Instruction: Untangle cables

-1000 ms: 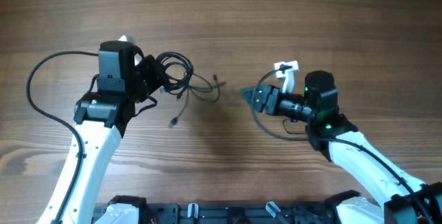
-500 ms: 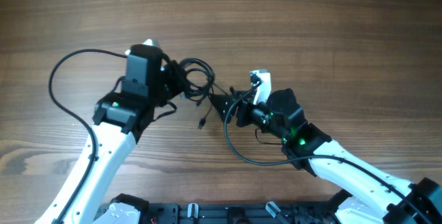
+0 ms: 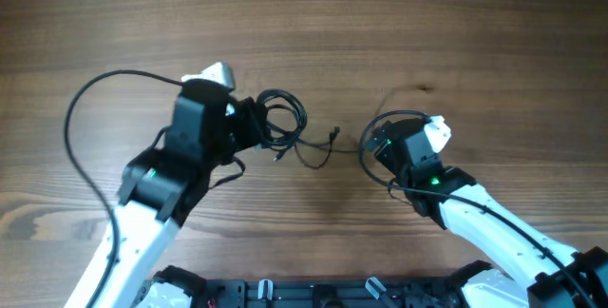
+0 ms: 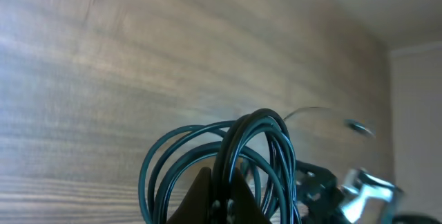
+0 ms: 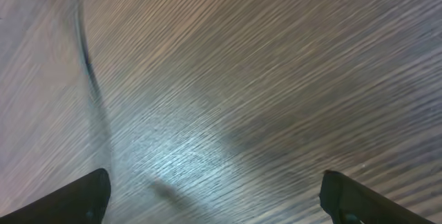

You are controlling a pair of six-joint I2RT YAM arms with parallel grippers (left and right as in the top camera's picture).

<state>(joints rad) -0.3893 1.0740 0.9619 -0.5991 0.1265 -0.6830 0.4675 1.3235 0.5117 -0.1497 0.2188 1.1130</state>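
The cables [image 3: 281, 120] are thin black wires bundled in loops, with loose ends trailing right to a small plug [image 3: 334, 135]. My left gripper [image 3: 255, 125] is shut on the looped bundle; in the left wrist view the loops [image 4: 235, 155] rise from between the fingertips [image 4: 204, 189], held above the wood. My right gripper [image 3: 372, 143] is over one of the trailing wires, open and empty. In the right wrist view its fingers [image 5: 79, 198] stand wide apart over bare wood, with one blurred thin wire [image 5: 88, 58] at the upper left.
The wooden table [image 3: 475, 42] carries nothing else. Thick black arm cables arc at the far left [image 3: 81, 118] and around the right wrist [image 3: 380, 170]. The robot base rail [image 3: 313, 294] lies along the front edge.
My right gripper has pulled back to the right, away from the bundle, and points down at the table. My left gripper has kept hold of the loops and shifted slightly right.
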